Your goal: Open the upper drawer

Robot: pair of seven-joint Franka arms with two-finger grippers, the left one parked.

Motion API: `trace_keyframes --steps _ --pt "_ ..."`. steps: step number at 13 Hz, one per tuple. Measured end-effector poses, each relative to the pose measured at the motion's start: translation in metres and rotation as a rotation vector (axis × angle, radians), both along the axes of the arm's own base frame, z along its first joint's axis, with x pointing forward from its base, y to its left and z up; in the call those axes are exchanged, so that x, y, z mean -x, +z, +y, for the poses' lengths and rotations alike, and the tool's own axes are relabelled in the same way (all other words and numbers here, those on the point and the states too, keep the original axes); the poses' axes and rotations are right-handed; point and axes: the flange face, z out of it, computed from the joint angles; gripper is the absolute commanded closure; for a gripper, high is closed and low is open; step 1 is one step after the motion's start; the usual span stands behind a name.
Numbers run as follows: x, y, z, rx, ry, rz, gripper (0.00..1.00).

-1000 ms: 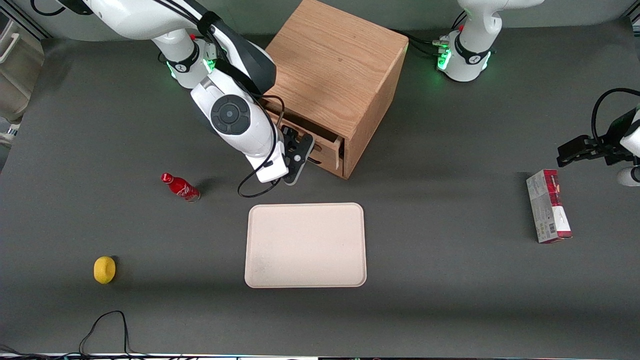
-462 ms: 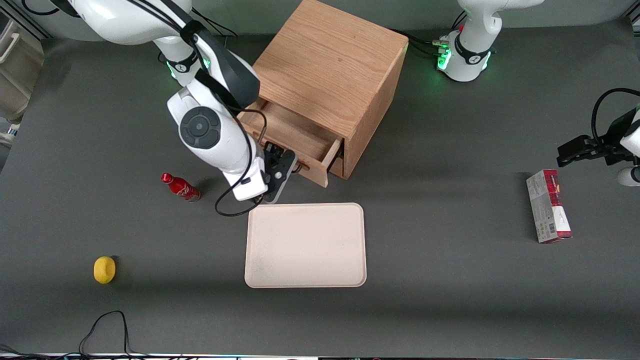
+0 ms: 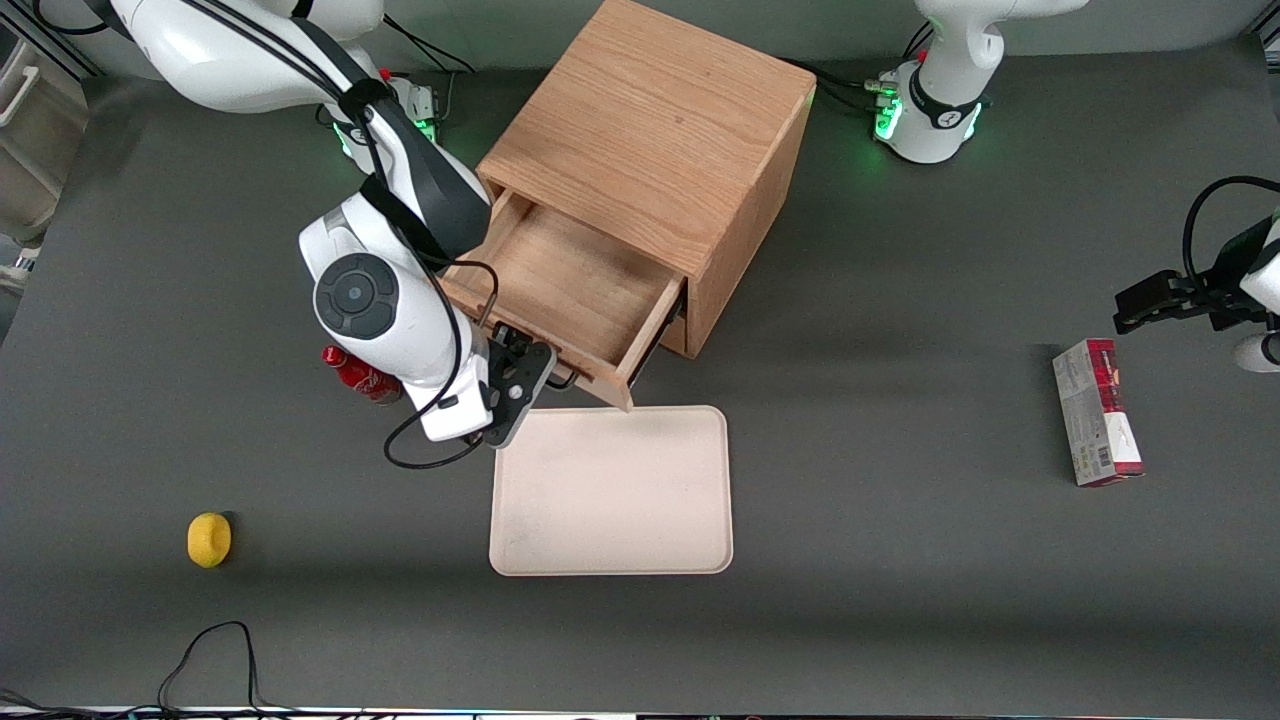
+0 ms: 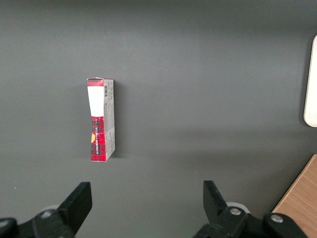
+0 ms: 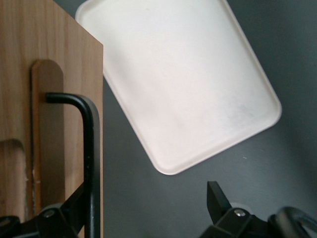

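Observation:
The light oak cabinet (image 3: 655, 120) stands at the back of the table. Its upper drawer (image 3: 570, 285) is pulled well out, and its shallow wooden tray body is bare inside. My right gripper (image 3: 533, 368) is at the drawer's front, just above the corner of the cream tray. In the right wrist view the drawer front (image 5: 29, 54) and its thin black bar handle (image 5: 89, 163) show. The gripper (image 5: 146, 198) is open, with the handle lying just inside one finger (image 5: 74, 203) and the other finger well apart from it. A sliver of the bottom drawer (image 3: 677, 332) shows below, pushed in.
A cream tray (image 3: 610, 490) lies flat just in front of the open drawer and fills much of the right wrist view (image 5: 178, 74). A red bottle (image 3: 360, 378) lies half hidden by my arm. A yellow lemon (image 3: 209, 539) lies nearer the front camera. A red and white box (image 3: 1097, 412) lies toward the parked arm's end.
The upper drawer has slid out from barely open to well open. My gripper moved with its handle toward the front camera and the cream tray.

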Motion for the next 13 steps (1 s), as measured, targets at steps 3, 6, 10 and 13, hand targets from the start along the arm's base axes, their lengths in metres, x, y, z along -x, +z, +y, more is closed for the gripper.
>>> trace_keyframes --steps 3,6,10,13 --pt "-0.016 0.003 -0.020 0.012 -0.035 -0.020 0.00" --pt "-0.039 0.014 -0.054 0.028 -0.099 -0.059 0.00" --pt "-0.061 0.057 -0.080 0.011 -0.153 -0.142 0.00" --pt "-0.057 0.106 -0.097 -0.003 -0.269 -0.142 0.00"
